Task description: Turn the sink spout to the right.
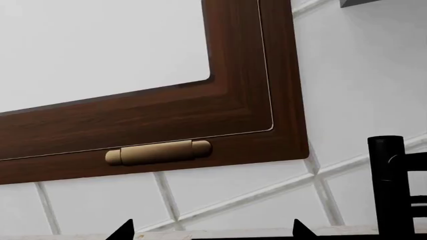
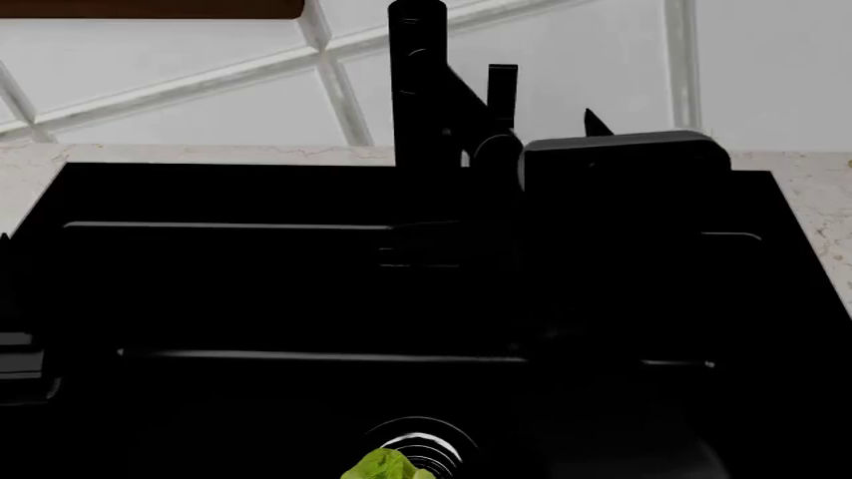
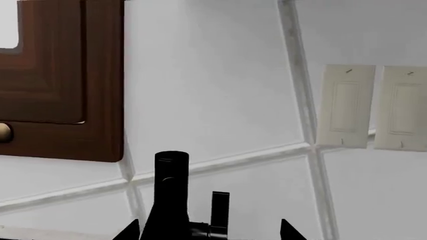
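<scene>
The pale marble counter (image 2: pixel 812 200) rims the sink (image 2: pixel 239 289), with the sink spout (image 2: pixel 415 90) rising at its back edge.

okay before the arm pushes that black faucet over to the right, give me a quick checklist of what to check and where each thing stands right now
1. Target in view: ok. The sink spout stands upright at the back of the sink.
2. Right gripper lined up: ok. In the right wrist view the column sits between its fingertips.
3. Contact with the spout: cannot tell; black on black hides it in the head view.
4. Left gripper out of the way: ok. The spout is off to one side of it, not between its tips.
5. Lever clear of the arm: cannot tell.
6. Basin contents: a green item lies by the drain, away from the spout.
</scene>
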